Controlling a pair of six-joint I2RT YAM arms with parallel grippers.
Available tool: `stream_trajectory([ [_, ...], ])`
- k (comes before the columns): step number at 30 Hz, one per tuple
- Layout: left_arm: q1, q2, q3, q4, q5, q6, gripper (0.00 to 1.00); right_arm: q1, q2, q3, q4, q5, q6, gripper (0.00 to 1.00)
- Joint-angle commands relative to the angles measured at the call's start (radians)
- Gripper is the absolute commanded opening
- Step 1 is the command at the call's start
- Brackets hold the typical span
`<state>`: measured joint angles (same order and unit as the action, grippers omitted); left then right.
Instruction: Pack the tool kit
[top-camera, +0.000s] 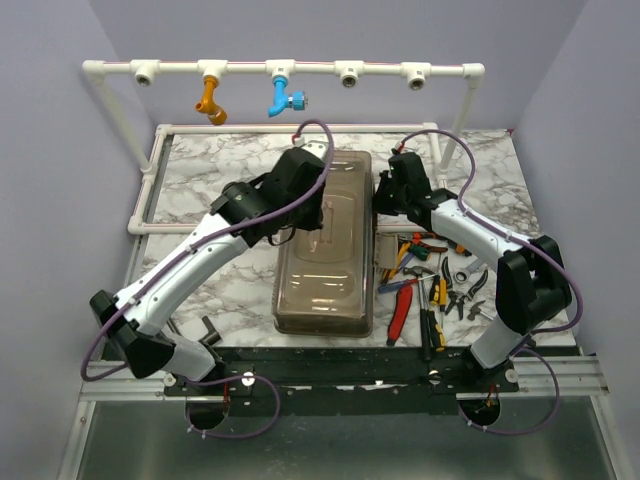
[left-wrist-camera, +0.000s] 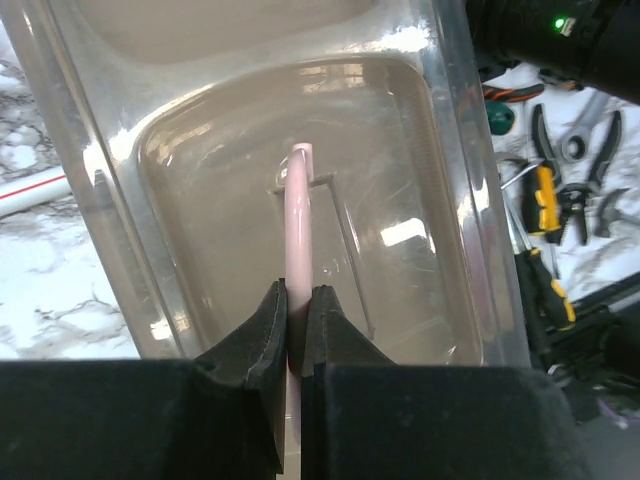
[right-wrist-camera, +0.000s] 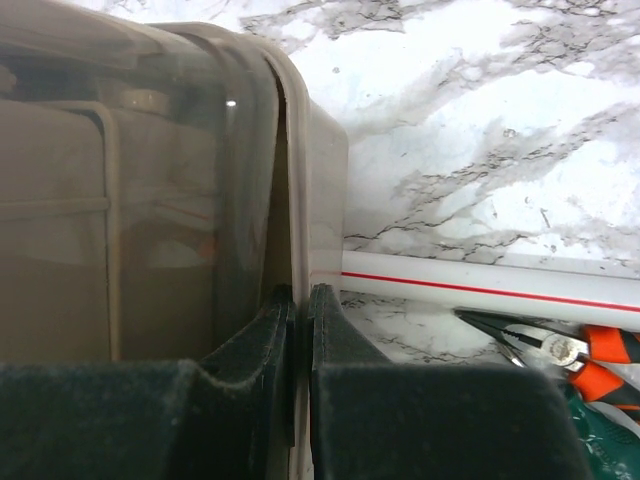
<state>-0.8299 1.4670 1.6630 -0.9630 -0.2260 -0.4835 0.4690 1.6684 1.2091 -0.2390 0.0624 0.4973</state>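
Pinching the pink handle (left-wrist-camera: 298, 230) atop the toolbox (top-camera: 325, 295) with the left jaws, closed tight on its middle. Nipping the toolbox's right rim (right-wrist-camera: 298, 240) by the far corner with the right jaws, likewise closed on it. Finds the toolbox lying lengthwise mid-counter (top-camera: 220, 170), smoky brown lid (left-wrist-camera: 400, 150) on. Shows loose tools (top-camera: 435, 285), pliers, screwdrivers and wrenches among them, heaped on the counter just right of the toolbox.
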Motion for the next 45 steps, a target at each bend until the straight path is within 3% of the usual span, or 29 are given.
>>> stream_trajectory([
  [1,0.118,-0.197,-0.13,0.121,0.196,0.005,0.0,0.003,-0.001,-0.04,0.003,-0.051,0.009,0.01],
  [12,0.391,-0.412,-0.357,0.245,0.46,-0.013,0.0,0.002,0.001,-0.06,0.03,-0.056,-0.001,0.01],
  [21,0.589,-0.47,-0.423,0.239,0.58,0.039,0.0,0.0,0.015,-0.033,0.004,-0.04,-0.025,0.01],
  [36,0.794,-0.501,-0.412,0.188,0.588,0.122,0.0,-0.011,0.02,-0.017,-0.021,-0.033,-0.042,0.01],
  [45,0.865,-0.511,-0.401,0.136,0.495,0.17,0.0,-0.019,0.034,0.011,-0.054,-0.017,-0.049,0.01],
])
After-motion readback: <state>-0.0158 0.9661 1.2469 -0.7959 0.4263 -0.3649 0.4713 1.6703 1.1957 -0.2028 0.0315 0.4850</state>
